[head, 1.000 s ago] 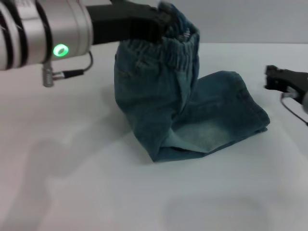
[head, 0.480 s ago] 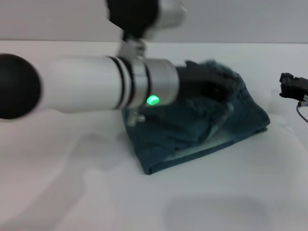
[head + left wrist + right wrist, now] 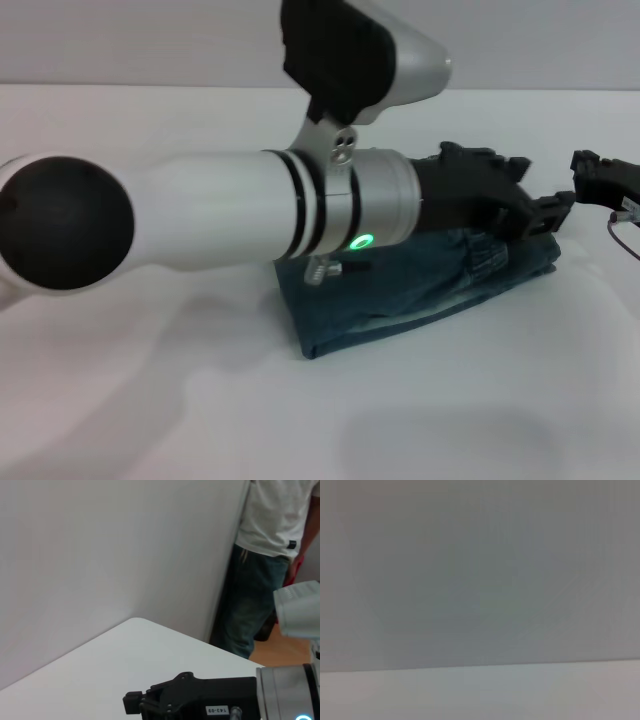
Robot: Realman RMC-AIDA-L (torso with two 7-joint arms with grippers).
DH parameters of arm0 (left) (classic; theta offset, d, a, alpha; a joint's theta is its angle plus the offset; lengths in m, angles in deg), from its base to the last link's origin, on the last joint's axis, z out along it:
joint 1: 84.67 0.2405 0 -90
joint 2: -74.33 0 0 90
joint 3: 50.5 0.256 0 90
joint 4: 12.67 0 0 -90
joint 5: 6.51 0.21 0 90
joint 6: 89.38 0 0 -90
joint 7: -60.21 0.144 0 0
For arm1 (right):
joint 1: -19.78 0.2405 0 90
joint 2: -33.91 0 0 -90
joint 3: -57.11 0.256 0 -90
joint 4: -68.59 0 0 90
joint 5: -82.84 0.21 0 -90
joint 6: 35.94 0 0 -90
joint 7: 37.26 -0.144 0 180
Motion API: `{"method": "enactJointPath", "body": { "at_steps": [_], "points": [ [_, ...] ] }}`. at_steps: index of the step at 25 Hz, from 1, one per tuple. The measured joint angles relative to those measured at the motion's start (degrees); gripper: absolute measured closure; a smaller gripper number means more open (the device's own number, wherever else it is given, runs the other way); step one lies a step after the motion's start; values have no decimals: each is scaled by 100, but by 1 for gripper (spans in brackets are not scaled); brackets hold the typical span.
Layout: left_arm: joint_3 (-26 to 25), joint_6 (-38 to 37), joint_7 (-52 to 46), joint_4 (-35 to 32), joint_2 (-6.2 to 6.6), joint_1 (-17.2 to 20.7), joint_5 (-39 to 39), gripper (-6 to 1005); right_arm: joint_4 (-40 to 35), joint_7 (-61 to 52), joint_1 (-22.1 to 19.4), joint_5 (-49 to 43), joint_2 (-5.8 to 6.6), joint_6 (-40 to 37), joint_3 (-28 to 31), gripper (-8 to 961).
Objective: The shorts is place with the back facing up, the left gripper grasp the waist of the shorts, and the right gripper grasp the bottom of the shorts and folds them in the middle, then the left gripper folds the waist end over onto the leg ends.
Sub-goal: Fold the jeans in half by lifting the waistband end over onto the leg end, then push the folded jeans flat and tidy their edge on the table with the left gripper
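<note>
Lying folded flat on the white table (image 3: pixel 150 400), faded blue denim shorts (image 3: pixel 420 290) under the spread left gripper (image 3: pixel 535 212).

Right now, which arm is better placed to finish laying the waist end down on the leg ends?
Left, probably. The left gripper reaches across the folded shorts, its tip over their far right edge. The right gripper sits apart, off the denim at the table's right side.

Shorts (image 3: pixel 420 290) blue faded denim; left claw (image 3: pixel 545 208) black; table (image 3: pixel 150 400) white; arm light green
</note>
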Motion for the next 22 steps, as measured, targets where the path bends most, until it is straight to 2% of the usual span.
{"method": "enactJointPath", "body": {
  "at_steps": [3,8,11,12,13,14,18,20,21,22],
  "points": [
    [-49,-21,132,53,9,232,-2,434,-144,100,-18,-116,-9,-5,-91,927],
    [-66,-343,565,161,7,658,-1,321,-496,534,-25,-107,-28,-291,-293,927],
    [-66,-343,565,161,7,658,-1,253,-780,707,-40,-111,-41,-587,-457,926],
    [-67,-793,824,302,15,1042,-1,230,-895,812,-45,-118,-43,-716,-541,926],
    [-95,-1235,1024,490,22,1405,0,153,-1004,929,-46,-120,-45,-849,-630,926],
    [-104,-1383,1083,557,22,1524,-1,153,-1130,1078,-37,-123,-46,-1017,-754,926],
    [-114,-2056,1276,722,22,1984,0,154,-1450,1464,119,-231,-42,-2042,-1426,926],
    [-102,-2368,1298,768,26,2131,3,154,-1491,1439,267,-488,-29,-2848,-1876,925],
    [-93,-2525,1299,795,28,2210,10,154,-1463,1263,430,-827,-20,-3773,-2386,925],
    [-87,-2666,1300,813,31,2264,19,154,-1463,1263,430,-827,-20,-3773,-2386,925]
  ]
}}
